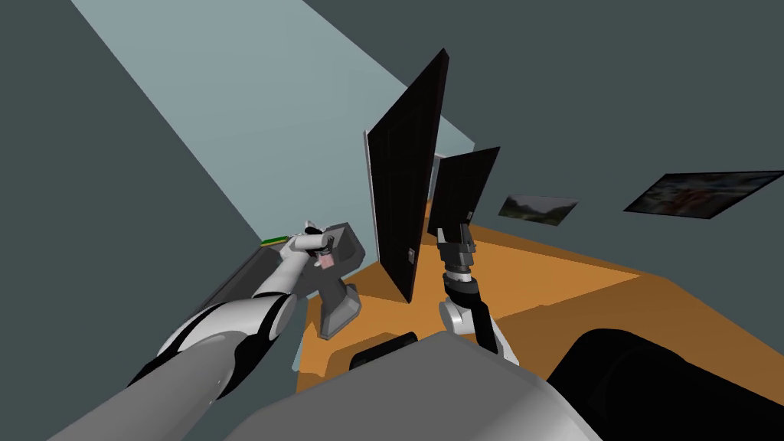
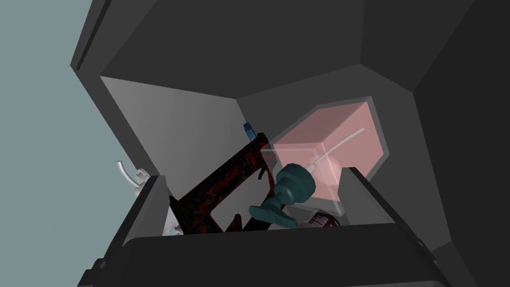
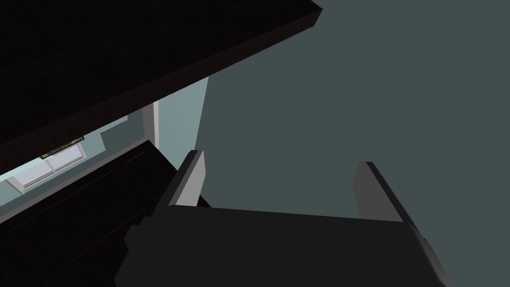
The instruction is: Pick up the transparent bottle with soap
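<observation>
The bottle (image 2: pixel 343 144), clear-walled with pink soap inside and a teal pump (image 2: pixel 294 187) on top, is lying tilted in a grey basin (image 2: pixel 174 114), its pump end pointing toward the left hand (image 2: pixel 254 174). That hand's 2 fingers are standing wide to either side of it; one finger is overlapping the bottle's near corner, and I cannot tell whether it is touching. The step in hand, as I am judging it, is the closing grasp. The hand is needing to go a little deeper so the fingers are flanking the flat pink body rather than the narrow pump neck. It is also needing to centre itself so both fingers are meeting the sides together, since a one-sided press is likely pushing the bottle against the basin wall. A dark red and black frame (image 2: pixel 219 189) is leaning just beside the pump, between the fingers, and a small dark red round thing (image 2: pixel 323 219) is sitting near the hand's body, so closing is risking catching either. The basin walls are rising close around, leaving open room mainly straight back out. The right hand (image 1: pixel 457 239) is hanging well apart beside a dark door (image 1: pixel 406 176), fingers wide and holding nothing.
</observation>
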Controlling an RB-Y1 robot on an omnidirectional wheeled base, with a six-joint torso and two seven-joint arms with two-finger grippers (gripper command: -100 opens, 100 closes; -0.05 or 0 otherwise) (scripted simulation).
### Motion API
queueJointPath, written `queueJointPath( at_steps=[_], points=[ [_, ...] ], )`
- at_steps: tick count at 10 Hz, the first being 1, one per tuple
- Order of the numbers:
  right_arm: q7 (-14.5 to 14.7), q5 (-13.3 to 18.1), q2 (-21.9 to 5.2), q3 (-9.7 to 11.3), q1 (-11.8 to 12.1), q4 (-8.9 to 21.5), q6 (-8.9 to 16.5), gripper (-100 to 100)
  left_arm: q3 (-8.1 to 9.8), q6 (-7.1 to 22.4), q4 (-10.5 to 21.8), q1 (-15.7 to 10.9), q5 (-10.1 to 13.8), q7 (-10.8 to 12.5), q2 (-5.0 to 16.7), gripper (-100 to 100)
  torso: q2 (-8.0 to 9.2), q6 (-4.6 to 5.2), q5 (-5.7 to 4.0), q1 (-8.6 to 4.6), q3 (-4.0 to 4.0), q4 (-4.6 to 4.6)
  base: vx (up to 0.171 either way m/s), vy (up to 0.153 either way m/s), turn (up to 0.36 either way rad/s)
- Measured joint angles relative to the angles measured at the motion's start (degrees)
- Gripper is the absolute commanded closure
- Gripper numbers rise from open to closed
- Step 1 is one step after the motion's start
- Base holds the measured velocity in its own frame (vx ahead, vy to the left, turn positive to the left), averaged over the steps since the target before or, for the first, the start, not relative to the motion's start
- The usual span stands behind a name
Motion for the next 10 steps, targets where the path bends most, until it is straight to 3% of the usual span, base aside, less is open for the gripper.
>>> queueJointPath(
  at_steps=[3, 6, 8, 10],
  points=[
    [0.00, 0.00, 0.00, 0.00, 0.00, 0.00, 0.00, 0, 0.34, 3.34, 2.47, -1.40, 0.68, -0.02, 0.62, -100, 0.00, 0.00, 0.01, 0.01, -0.01, -0.01, 0.056, 0.021, 0.029],
    [0.00, 0.00, 0.00, 0.00, 0.01, 0.00, 0.00, 0, 0.93, 7.50, 8.80, -5.17, 1.97, -0.36, 1.85, -100, -0.20, 0.00, 0.02, 0.06, -0.12, -0.05, 0.102, 0.033, 0.043],
    [0.00, 0.00, 0.00, 0.00, 0.01, 0.00, 0.00, 0, 1.43, 10.80, 10.50, -5.91, 2.87, -0.44, 2.83, -100, -0.21, -0.01, 0.04, 0.13, -0.13, -0.06, 0.088, 0.037, 0.026],
    [0.00, 0.00, 0.00, 0.00, 0.00, 0.00, 0.00, 0, 1.68, 11.75, 13.01, -7.17, 3.33, -0.69, 3.40, -100, -0.07, 0.00, 0.01, 0.02, -0.05, -0.03, 0.078, 0.019, 0.027]
  ],
)
